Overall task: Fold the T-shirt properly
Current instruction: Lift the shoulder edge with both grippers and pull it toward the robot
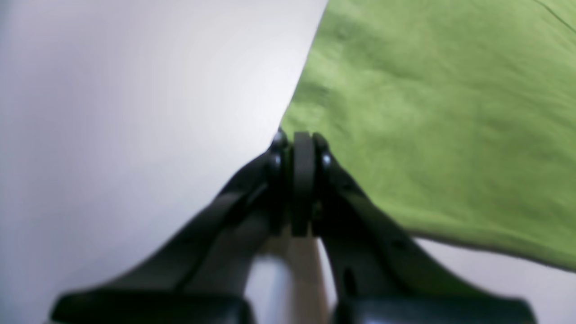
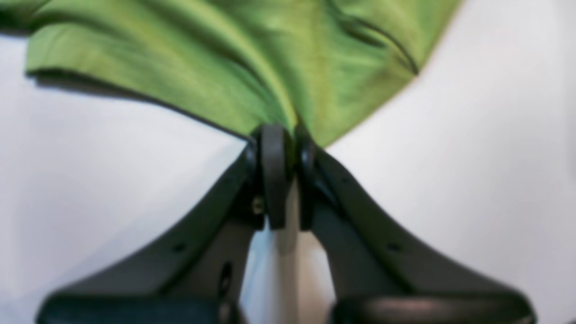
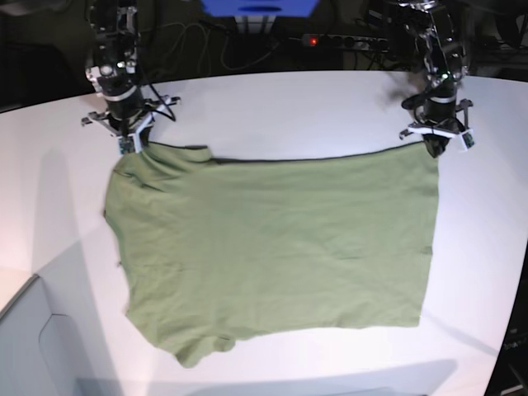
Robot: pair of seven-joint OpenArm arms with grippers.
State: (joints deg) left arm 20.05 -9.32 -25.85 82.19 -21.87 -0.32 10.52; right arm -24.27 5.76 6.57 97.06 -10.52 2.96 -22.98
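The olive-green T-shirt (image 3: 272, 247) lies spread flat on the white table (image 3: 289, 107), one sleeve at the near left. My left gripper (image 3: 435, 148) stands at the shirt's far right corner. In the left wrist view that left gripper (image 1: 302, 135) is shut, with the corner of the T-shirt (image 1: 427, 112) pinched at its tips. My right gripper (image 3: 130, 148) is at the far left corner. The right wrist view shows this right gripper (image 2: 285, 128) shut on the T-shirt (image 2: 225, 54), folds fanning out from the pinch.
Cables and a power strip (image 3: 330, 40) run along the table's back edge beside a blue object (image 3: 260, 8). The table's near left edge (image 3: 25, 293) drops to a grey surface. Both arm bases stand at the back corners.
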